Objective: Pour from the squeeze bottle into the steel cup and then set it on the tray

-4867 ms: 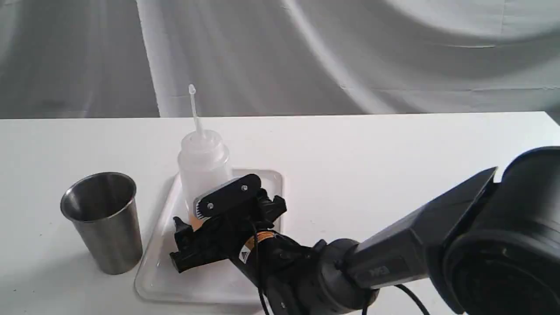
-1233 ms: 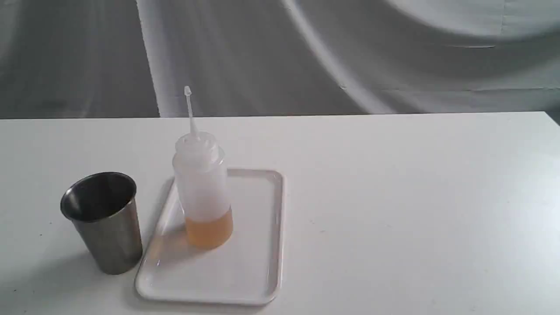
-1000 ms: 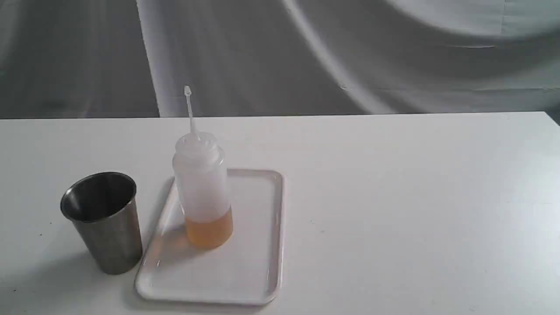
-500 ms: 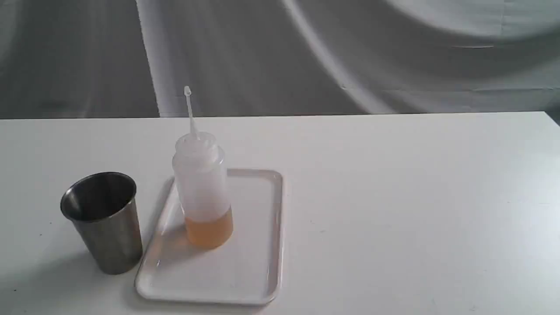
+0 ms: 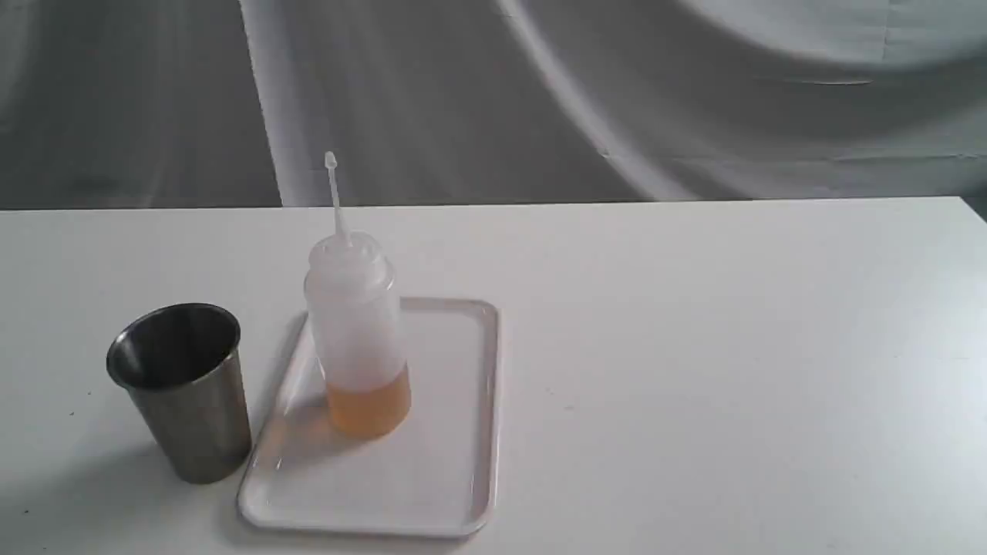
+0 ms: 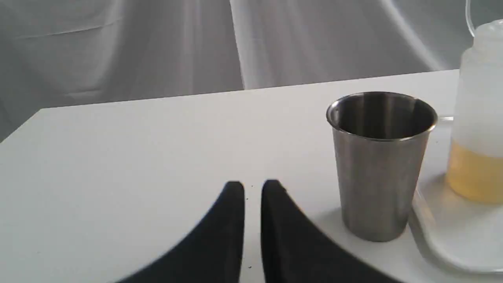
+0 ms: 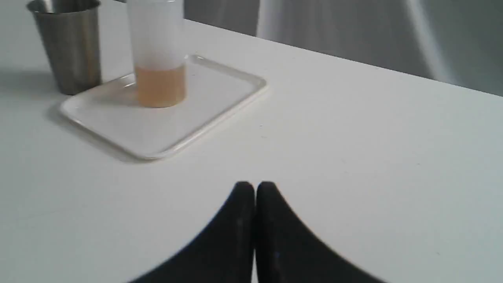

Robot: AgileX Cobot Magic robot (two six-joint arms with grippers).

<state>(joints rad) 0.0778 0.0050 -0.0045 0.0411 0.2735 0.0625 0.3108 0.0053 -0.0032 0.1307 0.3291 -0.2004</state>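
Standing upright on the tray (image 5: 432, 493), toward its far left corner, the squeeze bottle (image 5: 355, 324) looks already set down, so I judge the task to be at or past its last step.

Its translucent white body holds orange-yellow liquid (image 5: 368, 408) only in the lowest part, and the thin nozzle (image 5: 335, 196) points straight up. Nothing touches it.

The steel cup (image 5: 185, 401) stands on the bench (image 5: 694, 347) just beside the tray's left edge. Its inside is dark, and I cannot tell whether any liquid is in it.

No arm shows in the exterior view. In the left wrist view the left fingers (image 6: 230, 224) are all but together, with 1 thin slit between them, and they hold nothing. They are near the cup but clear of it. The right fingers (image 7: 239, 224) are pressed together and empty, well apart from the tray.

If the pour is done, the next move calls only for keeping both arms clear of the tall, light bottle. If it is not, 1 set of fingers must spread and take the bottle's body.
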